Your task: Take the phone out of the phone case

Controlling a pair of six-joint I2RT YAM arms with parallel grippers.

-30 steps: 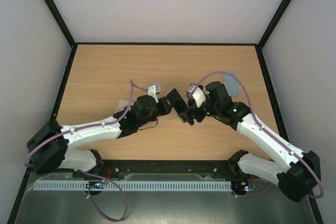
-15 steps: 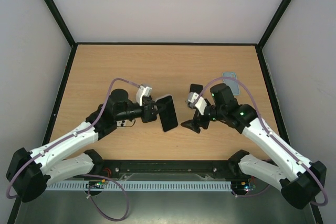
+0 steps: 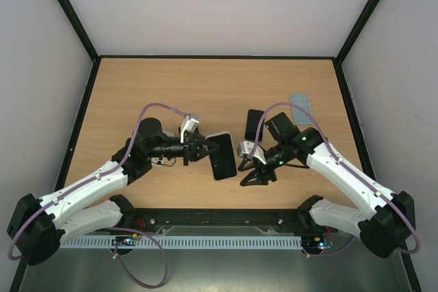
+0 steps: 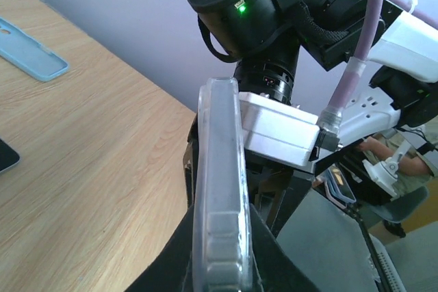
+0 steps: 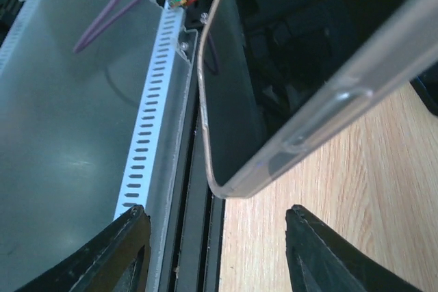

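My arms have pulled apart: left jaws stay clamped on the case (image 4: pixel 217 182) (phone (image 3: pixel 222 156) seemingly still inside), right jaws apart, holding nothing.

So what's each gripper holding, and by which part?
Left gripper clamps the cased phone at its wrist-side edge; right gripper open, holding nothing.

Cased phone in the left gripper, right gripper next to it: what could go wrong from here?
1. The left gripper pinches the cased phone by one long side only; a pull at the free side might lever it loose onto the table.
2. The right gripper is open with only the case's corner ahead of its fingertips; closing here would likely catch nothing or slip off the corner.
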